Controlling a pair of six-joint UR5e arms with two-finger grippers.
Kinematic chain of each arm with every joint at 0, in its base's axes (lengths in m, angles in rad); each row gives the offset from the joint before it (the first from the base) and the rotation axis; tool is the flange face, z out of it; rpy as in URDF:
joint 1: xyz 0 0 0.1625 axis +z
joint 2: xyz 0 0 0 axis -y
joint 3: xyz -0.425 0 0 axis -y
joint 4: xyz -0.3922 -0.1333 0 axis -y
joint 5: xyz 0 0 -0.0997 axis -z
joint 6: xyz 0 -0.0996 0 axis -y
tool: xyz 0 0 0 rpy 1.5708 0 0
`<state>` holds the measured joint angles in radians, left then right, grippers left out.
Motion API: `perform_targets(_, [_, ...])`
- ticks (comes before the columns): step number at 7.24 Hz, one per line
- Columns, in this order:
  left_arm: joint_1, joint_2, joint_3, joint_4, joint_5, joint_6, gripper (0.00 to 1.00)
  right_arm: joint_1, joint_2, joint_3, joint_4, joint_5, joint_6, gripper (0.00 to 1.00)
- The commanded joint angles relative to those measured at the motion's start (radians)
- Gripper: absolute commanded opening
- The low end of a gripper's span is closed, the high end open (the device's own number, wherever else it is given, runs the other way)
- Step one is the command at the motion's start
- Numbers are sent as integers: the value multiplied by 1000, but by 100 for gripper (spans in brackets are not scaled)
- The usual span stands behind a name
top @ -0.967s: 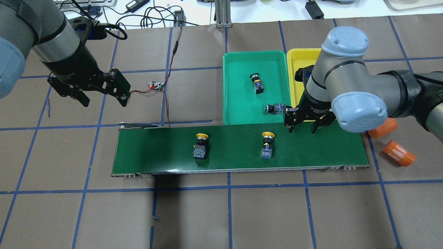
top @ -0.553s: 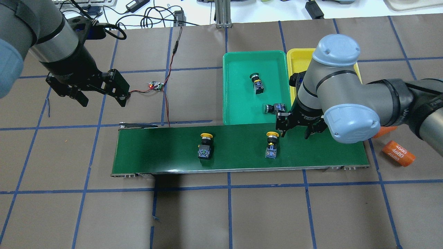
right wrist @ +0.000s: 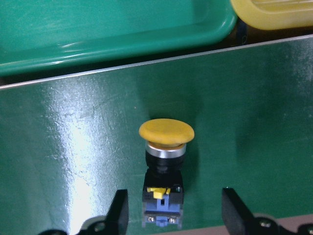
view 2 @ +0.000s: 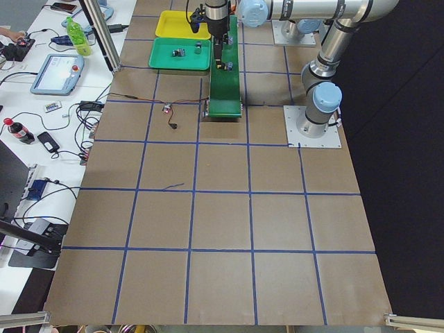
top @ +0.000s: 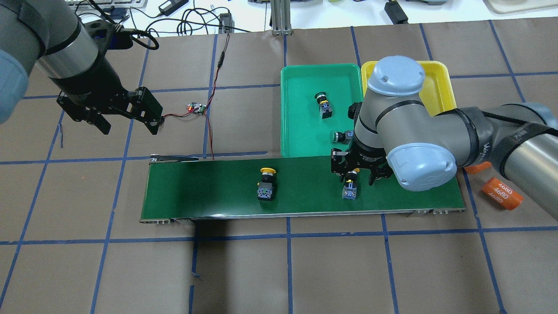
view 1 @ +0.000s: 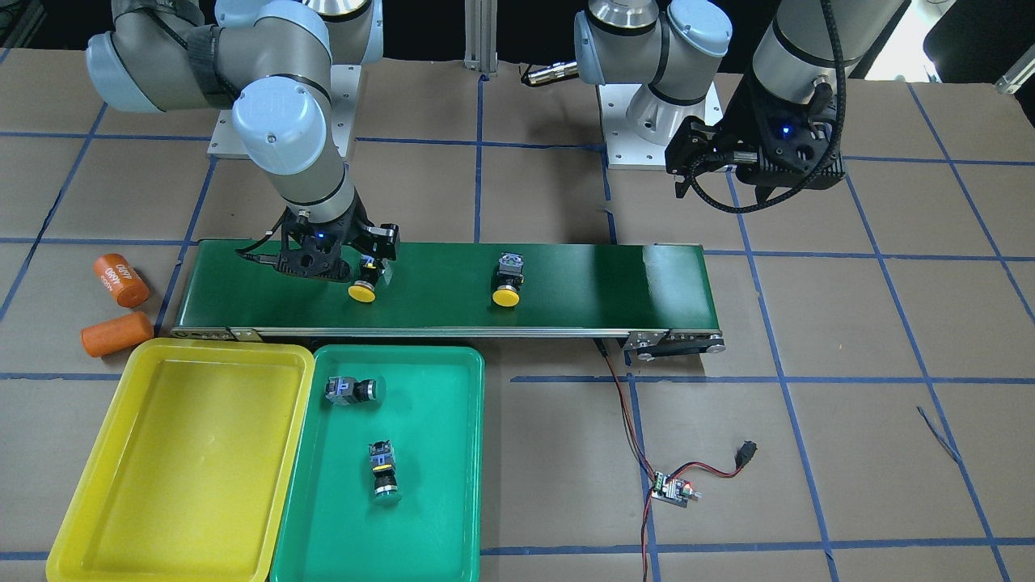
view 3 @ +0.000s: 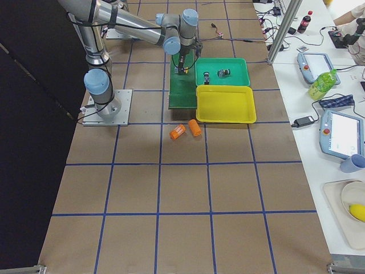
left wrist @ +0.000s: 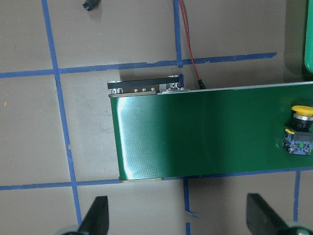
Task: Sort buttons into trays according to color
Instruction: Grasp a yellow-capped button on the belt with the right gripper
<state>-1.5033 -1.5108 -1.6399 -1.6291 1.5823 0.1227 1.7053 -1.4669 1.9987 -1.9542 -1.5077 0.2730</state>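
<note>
Overhead view of a brown table crossed by blue tape lines. A long dark green conveyor belt (top: 209, 187) runs across the middle, and two yellow-capped buttons rest on it. Right of centre, the right gripper (top: 356, 173) hangs over the right yellow button (top: 350, 188). Its fingers are spread wide, one on each side of the button's body; the wrist view shows a gap on both sides. The left yellow button (top: 267, 185) sits near the belt's centre.

Just above the belt lies the green tray (top: 305, 69). The upper green button (top: 323, 104) is mid-tray, and the lower green button (top: 338, 137) is at the tray's lower right, partly hidden by the arm. The yellow tray (top: 438, 87) sits just beside it on the right.

In the upper left, the left gripper (top: 130, 126) hovers over the table, fingers spread and empty. Two orange cylinders (top: 501, 193) lie off the belt's right end.
</note>
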Motion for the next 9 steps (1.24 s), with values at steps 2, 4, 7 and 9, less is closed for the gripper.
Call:
perform_targets(2, [0, 1, 0, 2, -1, 0, 100, -10, 11, 31, -51, -14, -35, 54])
perform_targets(4, [0, 1, 0, 0, -1, 0, 100, -30, 8, 29, -51, -19, -61, 16])
perform_targets(7, [0, -2, 0, 8, -1, -3, 100, -123, 25, -103, -34, -17, -163, 16])
perform_targets(9, [0, -3, -1, 6, 1, -6, 100, -244, 142, -293, 56, -20, -345, 19])
